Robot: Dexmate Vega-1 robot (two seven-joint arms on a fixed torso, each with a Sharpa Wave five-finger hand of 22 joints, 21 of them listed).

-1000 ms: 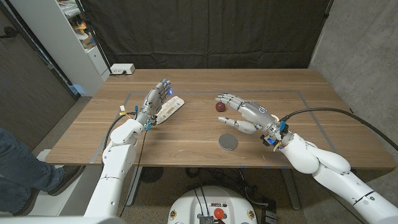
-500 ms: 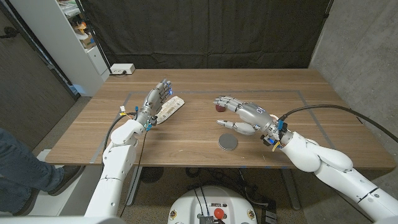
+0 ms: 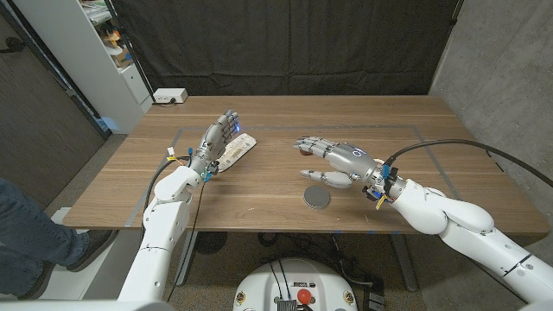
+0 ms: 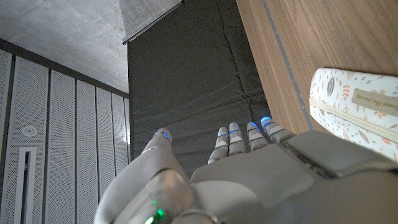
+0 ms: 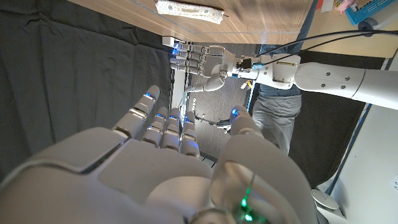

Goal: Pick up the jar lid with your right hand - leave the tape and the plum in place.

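The jar lid [image 3: 317,199], a flat grey disc, lies on the wooden table [image 3: 259,186] near its front edge. My right hand [image 3: 335,161] hovers just behind and above the lid, fingers spread, holding nothing. Its fingertips [image 3: 302,143] cover the spot where the dark red plum lay, so the plum is partly hidden. The right wrist view looks over the back of my right hand [image 5: 174,168]. My left hand [image 3: 217,138] stands at the table's left with fingers straight and apart, against a white patterned pouch [image 3: 238,151]. The pouch [image 4: 356,106] and my left hand [image 4: 249,180] appear in the left wrist view.
A small white box [image 3: 170,96] sits at the table's back left corner. A shelf unit [image 3: 112,52] stands left of the table, and a person's leg in jeans [image 3: 26,233] is at the picture's left edge. My left hand [image 5: 202,65] and the pouch [image 5: 189,9] appear in the right wrist view.
My right hand has shifted left and slightly forward, and its fingers now partly cover the plum that showed before. The lid, pouch and left hand have not moved.
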